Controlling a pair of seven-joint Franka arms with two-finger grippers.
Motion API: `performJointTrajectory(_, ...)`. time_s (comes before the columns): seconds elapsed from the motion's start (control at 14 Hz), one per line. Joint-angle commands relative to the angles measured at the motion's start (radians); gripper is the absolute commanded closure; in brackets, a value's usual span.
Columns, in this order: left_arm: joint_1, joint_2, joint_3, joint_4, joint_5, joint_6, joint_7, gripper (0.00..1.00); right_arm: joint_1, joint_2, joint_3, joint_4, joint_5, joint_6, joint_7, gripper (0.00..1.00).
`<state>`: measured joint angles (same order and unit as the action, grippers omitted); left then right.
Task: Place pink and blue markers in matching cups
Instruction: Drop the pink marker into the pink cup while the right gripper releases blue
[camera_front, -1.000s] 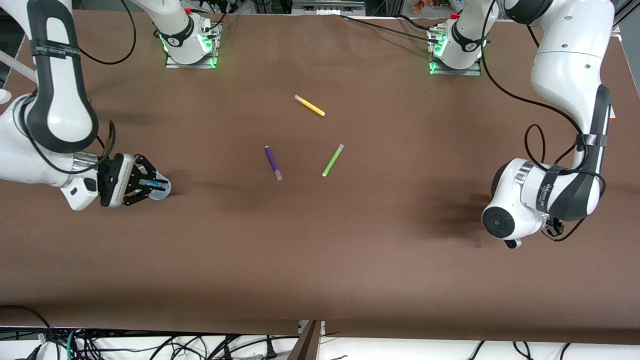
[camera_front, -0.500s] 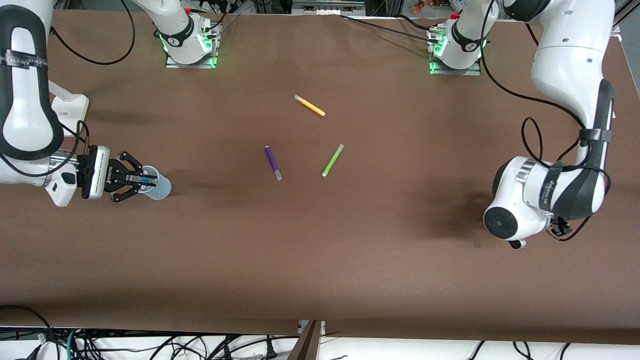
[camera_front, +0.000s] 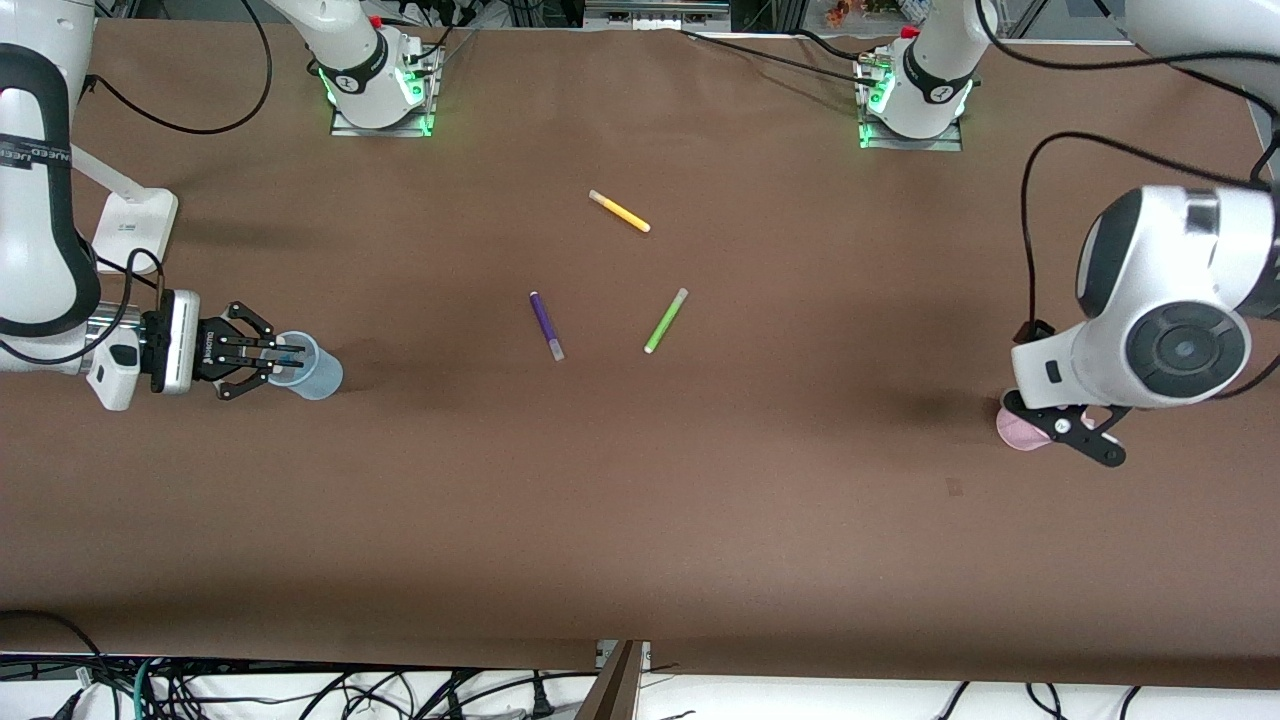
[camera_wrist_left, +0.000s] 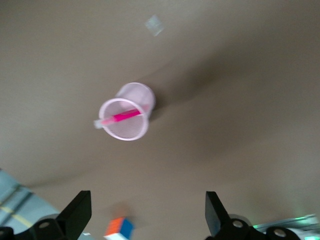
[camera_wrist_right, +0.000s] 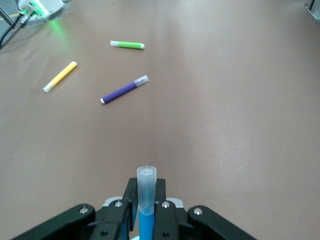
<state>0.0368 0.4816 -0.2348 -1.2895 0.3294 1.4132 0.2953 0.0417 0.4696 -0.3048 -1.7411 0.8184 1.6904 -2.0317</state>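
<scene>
Two pincers are at work. The right pincer (camera_front: 283, 362) pinches the blue marker (camera_wrist_right: 146, 204) over the pale blue cup (camera_front: 310, 367) at the right arm's end of the desk (camera_front: 640, 520). The left pincer (camera_wrist_left: 146, 220), spread wide, hangs over the pink cup (camera_wrist_left: 126, 118), which holds the pink marker (camera_wrist_left: 119, 118). Purple (camera_front: 545, 324), green (camera_front: 665, 320) and yellow (camera_front: 619, 211) pens lie mid-desk.

We see our right end effector (camera_wrist_right: 145, 212) clamped on the blue marker (camera_wrist_right: 146, 200), whose clear cap (camera_wrist_right: 147, 182) points up. Farther out on the brown tabletop (camera_wrist_right: 235, 115) lie three loose pens, well apart from it: purple (camera_wrist_right: 124, 89), yellow (camera_wrist_right: 60, 76) and green (camera_wrist_right: 127, 45).
</scene>
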Motion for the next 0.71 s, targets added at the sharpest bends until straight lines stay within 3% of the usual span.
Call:
performJointTrajectory(0.0,0.003,-0.089,-0.015,-0.079,-0.151,0.004,-0.177,0.0,-0.025,0.01,0.009,0.002,0.039,-0.032,-0.059,1.0)
performJointTrajectory(0.21,0.005,-0.145,-0.05,-0.102,-0.237,0.039,-0.333,0.0,-0.04,0.02,0.009,0.002,0.041,-0.057,-0.07,1.0)
performJointTrajectory(0.43,0.006,-0.269,-0.061,-0.268,-0.263,0.224,-0.465,0.0,-0.043,0.033,0.009,0.002,0.047,-0.057,-0.07,0.98)
performJointTrajectory(0.5,0.014,-0.322,-0.061,-0.343,-0.265,0.29,-0.491,0.0,-0.043,0.035,0.009,0.002,0.047,-0.057,-0.068,0.85)
performJointTrajectory(0.57,0.02,-0.371,-0.061,-0.391,-0.267,0.324,-0.492,0.0,-0.043,0.038,0.009,0.002,0.05,-0.057,-0.061,0.57)
performJointTrajectory(0.64,0.035,-0.391,-0.061,-0.396,-0.289,0.323,-0.487,0.0,-0.043,0.041,0.009,0.002,0.067,-0.057,-0.056,0.01)
